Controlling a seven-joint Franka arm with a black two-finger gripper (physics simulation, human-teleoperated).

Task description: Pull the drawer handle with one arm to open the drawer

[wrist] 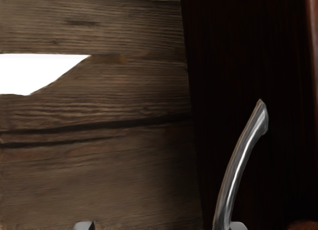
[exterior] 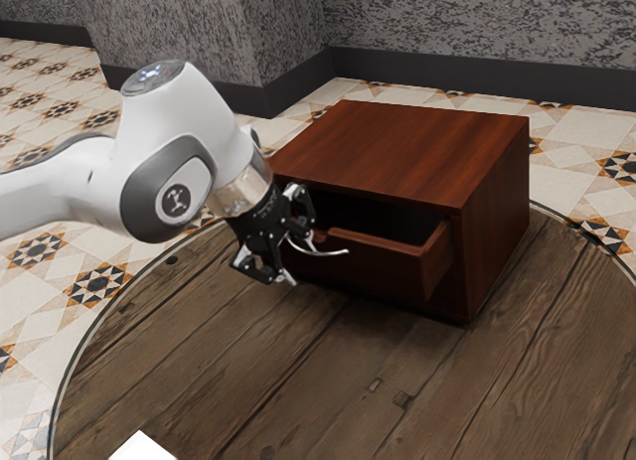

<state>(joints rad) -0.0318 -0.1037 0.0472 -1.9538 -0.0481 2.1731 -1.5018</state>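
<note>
A dark red-brown wooden cabinet [exterior: 417,152] stands on a round wooden table [exterior: 328,381]. Its single drawer [exterior: 383,266] is pulled part of the way out, showing a dark gap above its front. A curved silver handle [exterior: 328,249] sticks out from the drawer front. My black gripper [exterior: 295,243] sits at that handle with its fingers wide apart, one above and one below the bar, so it is open. In the wrist view the handle [wrist: 243,155] curves up in front of the dark drawer front [wrist: 278,81], close to one fingertip [wrist: 236,225] and far from the other.
The round table's rim [exterior: 75,351] runs close behind my arm, with patterned tile floor [exterior: 50,251] beyond it. A small white thing [exterior: 144,446] lies at the table's near edge. Grey walls stand behind the cabinet.
</note>
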